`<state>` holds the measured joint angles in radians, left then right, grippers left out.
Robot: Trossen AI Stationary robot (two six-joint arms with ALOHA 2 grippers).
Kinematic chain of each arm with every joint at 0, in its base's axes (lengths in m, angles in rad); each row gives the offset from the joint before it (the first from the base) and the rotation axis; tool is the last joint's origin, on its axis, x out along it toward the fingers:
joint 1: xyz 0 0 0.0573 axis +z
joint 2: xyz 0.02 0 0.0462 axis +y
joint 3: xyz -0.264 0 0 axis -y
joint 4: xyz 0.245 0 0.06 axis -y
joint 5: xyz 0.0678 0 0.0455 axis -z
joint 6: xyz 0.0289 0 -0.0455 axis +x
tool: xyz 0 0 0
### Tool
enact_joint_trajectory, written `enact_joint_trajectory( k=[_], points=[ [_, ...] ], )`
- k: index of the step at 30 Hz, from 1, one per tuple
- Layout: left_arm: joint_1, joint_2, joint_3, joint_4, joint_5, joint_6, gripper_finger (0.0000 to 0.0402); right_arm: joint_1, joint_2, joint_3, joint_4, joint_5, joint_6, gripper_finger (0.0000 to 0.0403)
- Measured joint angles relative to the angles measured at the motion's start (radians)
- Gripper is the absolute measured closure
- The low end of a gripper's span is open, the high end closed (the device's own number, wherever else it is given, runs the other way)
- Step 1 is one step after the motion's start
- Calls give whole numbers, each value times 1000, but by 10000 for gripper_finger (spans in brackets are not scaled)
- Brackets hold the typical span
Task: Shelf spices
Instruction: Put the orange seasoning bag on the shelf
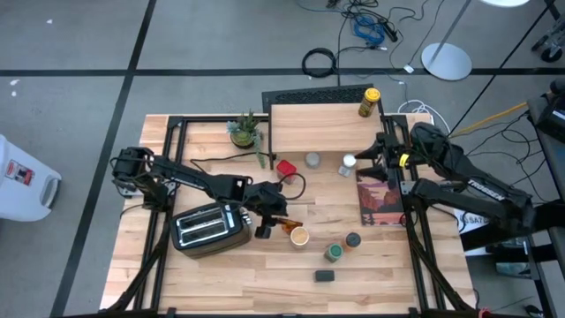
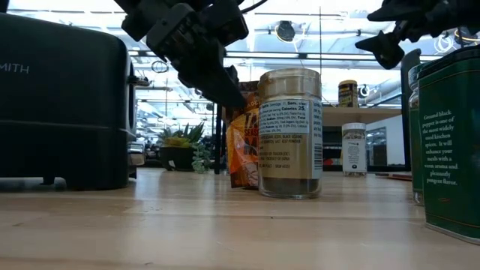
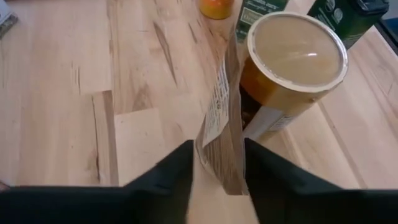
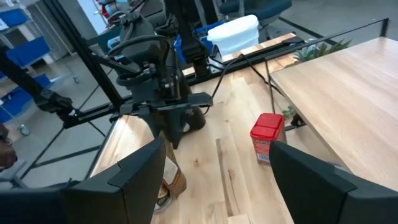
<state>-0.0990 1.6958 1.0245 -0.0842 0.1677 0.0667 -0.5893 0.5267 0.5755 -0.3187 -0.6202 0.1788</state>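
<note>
Table: big light wood tabletop, smooth planks, lab floor and cables all around it, shelving and ceiling lights in the room behind.
Shelf: wood-topped rack at the table's far edge, behind the toaster; one yellow-lidded jar already sits on its far right corner.
Toaster: black toaster, my landmark for everything else.
Left gripper: left gripper just right of the toaster, fingers closing in on the top edge of a flat orange-brown spice pouch. Not a grip yet.
Pouch handling: I'd guess light, soft and crinkly, so it'll flop; pinching the stiff top seam seems the sane spot.
Neighbour: tan-lidded jar touching or nearly touching the pouch, could get nudged on the lift.
Right gripper: right gripper well right of the toaster, by the shelf's front right corner, fingers spread, holding nothing.
Other spices: red tin and white-capped bottle between toaster and shelf; green-lidded jar and dark tin nearer the front edge.
</note>
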Motion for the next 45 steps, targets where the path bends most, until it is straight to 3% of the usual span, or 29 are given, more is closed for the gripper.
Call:
enact_joint_trajectory(
  k=[5,7,15,25,29,36,45],
  points=[
    [0,0,0,2,-9,24,377,40,42,0,2,29,-2,129],
    [1,0,0,4,-21,37,392,63,62,0,2,48,-8,129],
    [16,-16,16,-2,-46,53,398,166,132,0,54,120,-18,129],
    [65,-122,23,-11,-121,71,400,306,266,0,155,195,-11,129],
    [94,-146,28,-37,-147,70,401,365,329,0,262,211,-10,129],
    [121,-146,100,-78,-151,73,401,460,467,0,423,287,-13,129],
    [128,-146,198,-141,-158,123,401,502,564,0,493,426,-8,129]
  ],
)
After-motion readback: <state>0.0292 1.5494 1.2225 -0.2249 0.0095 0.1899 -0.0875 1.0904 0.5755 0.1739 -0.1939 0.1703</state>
